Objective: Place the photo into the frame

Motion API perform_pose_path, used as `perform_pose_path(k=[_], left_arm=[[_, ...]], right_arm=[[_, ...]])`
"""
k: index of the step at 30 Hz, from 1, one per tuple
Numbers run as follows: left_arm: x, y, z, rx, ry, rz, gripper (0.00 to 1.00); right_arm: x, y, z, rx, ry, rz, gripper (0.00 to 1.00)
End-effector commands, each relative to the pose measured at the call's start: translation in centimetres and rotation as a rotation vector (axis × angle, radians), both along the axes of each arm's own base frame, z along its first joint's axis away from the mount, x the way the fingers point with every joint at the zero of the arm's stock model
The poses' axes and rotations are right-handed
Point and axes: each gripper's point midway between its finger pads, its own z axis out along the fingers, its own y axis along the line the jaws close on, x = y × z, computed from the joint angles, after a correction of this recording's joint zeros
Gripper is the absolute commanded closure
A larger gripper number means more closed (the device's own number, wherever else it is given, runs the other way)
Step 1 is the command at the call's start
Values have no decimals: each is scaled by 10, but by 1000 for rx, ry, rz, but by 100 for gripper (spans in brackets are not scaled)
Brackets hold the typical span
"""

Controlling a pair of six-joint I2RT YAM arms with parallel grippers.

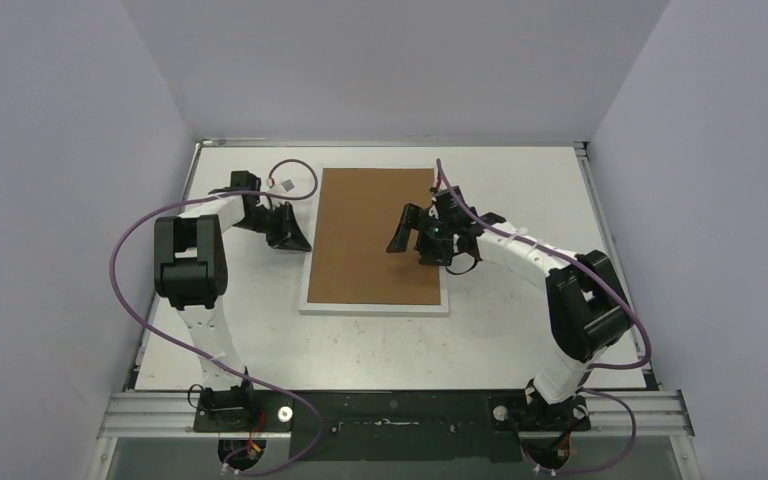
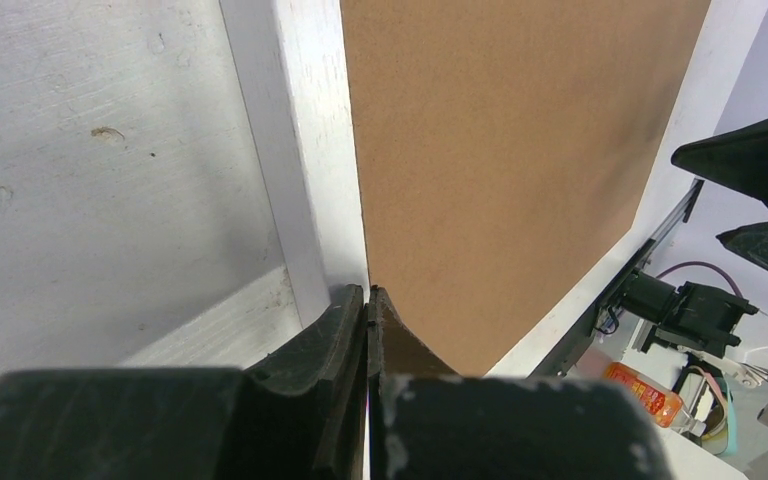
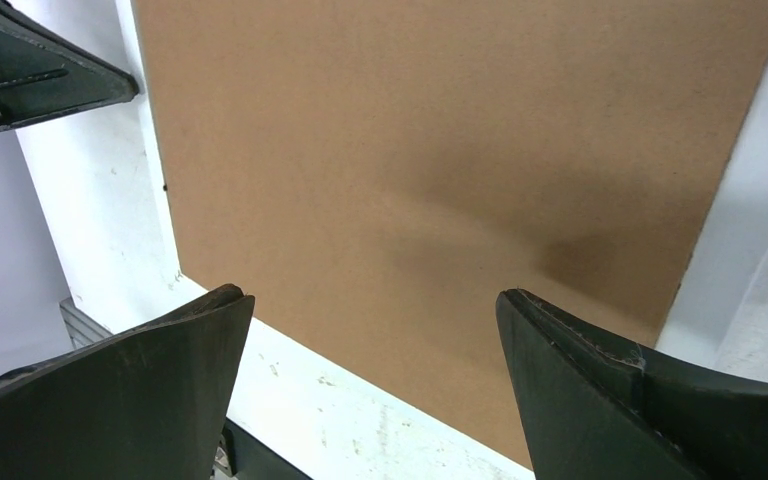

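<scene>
The frame point(image 1: 375, 308) lies face down in the middle of the table, its brown board point(image 1: 360, 230) facing up inside a thin white rim. The photo is not in view. My left gripper point(image 1: 298, 240) is shut, its tips at the frame's left edge; in the left wrist view the tips point(image 2: 368, 292) meet at the seam between the white rim point(image 2: 310, 150) and the board point(image 2: 510, 150), and nothing shows between them. My right gripper point(image 1: 420, 232) is open and empty above the board's right half point(image 3: 368, 295), with the board point(image 3: 440, 150) below.
Purple cables loop off both arms; one point(image 1: 295, 170) lies by the frame's far left corner. A metal rail point(image 1: 390, 410) runs along the near edge by the arm bases. Walls close in the left, right and far sides.
</scene>
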Motion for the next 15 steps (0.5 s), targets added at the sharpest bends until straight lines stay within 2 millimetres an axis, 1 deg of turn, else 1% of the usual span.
perform_pose_path(k=[1,4,7,10,12,15], left_arm=[[0,-1,-19,21,-5,-17,100],[0,-2,-19,25,-8,-22,100],[1,-1,-19,28,-10,-23,100],[1,0,-17,29,-11,-23,100],[0,0,-16,28,-13,-23,100],[0,0,-13,26,-16,-24,100]], right_arm=[[11,15,29,50,-76,18,2],[11,17,35,54,-90,21,2],[11,14,36,34,-93,25,2],[16,-1,34,-26,-105,2,2],[25,-15,35,-86,-132,-22,2],[39,-34,35,-225,-170,-49,2]])
